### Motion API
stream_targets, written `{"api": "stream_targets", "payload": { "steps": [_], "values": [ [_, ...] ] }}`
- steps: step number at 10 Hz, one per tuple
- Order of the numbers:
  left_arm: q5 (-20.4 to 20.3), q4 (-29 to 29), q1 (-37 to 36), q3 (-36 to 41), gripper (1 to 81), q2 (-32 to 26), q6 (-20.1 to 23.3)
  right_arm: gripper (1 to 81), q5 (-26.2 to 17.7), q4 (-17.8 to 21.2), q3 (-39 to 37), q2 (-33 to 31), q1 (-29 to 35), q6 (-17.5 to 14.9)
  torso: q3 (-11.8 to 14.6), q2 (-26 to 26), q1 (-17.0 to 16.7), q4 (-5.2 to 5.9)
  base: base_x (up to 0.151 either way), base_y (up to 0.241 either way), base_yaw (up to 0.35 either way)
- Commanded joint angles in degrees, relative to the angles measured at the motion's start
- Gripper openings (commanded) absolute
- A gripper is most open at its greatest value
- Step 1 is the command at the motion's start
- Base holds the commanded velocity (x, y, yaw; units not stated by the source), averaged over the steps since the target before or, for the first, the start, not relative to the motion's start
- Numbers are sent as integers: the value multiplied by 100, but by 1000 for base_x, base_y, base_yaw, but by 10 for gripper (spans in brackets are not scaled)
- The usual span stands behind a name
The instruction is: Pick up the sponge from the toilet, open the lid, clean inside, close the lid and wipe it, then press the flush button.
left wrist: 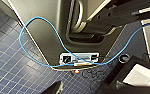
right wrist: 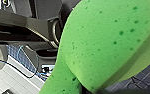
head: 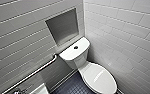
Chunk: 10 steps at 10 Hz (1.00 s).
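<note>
Right fingers (right wrist: 96, 91) closed on the sponge (right wrist: 103, 42), which is held clear of the floor (right wrist: 143, 80), close against the wrist camera, its green surface pitted. The toilet (head: 76, 60) stands in the corner of the tiled walls (head: 126, 32), lid (head: 101, 77) down over the bowl. The flush button (head: 76, 47) sits mid tank top. A grab bar (head: 31, 73) runs along the adjoining wall, below a recessed niche (head: 63, 25).

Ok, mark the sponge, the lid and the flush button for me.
sponge (right wrist: 103, 42), right wrist view, its pitted broad face.
lid (head: 100, 78), head view, middle of its top.
flush button (head: 76, 47), head view, its centre.
</note>
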Motion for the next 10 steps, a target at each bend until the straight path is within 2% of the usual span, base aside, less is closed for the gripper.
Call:
{"api": "stream_targets", "payload": {
  "steps": [1, 3, 8, 9, 10],
  "values": [
    [581, -48, 24, -30, 811, -73, 29, 10, -355, -209, 81, -63, -150, -14, 563, 556, -361, 2, 0, 0, 0],
    [572, -48, 24, -30, 811, -81, 29, 10, -364, -218, 72, -54, -141, -14, 754, 838, -538, -9, 0, 0, 0],
    [563, -48, 24, -30, 811, -90, 20, 10, -355, -218, 63, -46, -132, -14, 1783, 1843, -1202, -11, 0, 0, 0],
    [572, -48, 15, -30, 811, -81, 20, 10, -355, -218, 63, -46, -132, -14, 1990, 1473, -968, -11, 0, 0, 0],
    [572, -48, 15, -22, 811, -81, 28, 10, -355, -218, 63, -46, -124, -14, 2197, 1676, -1102, -11, 0, 0, 0]
  ]
}}
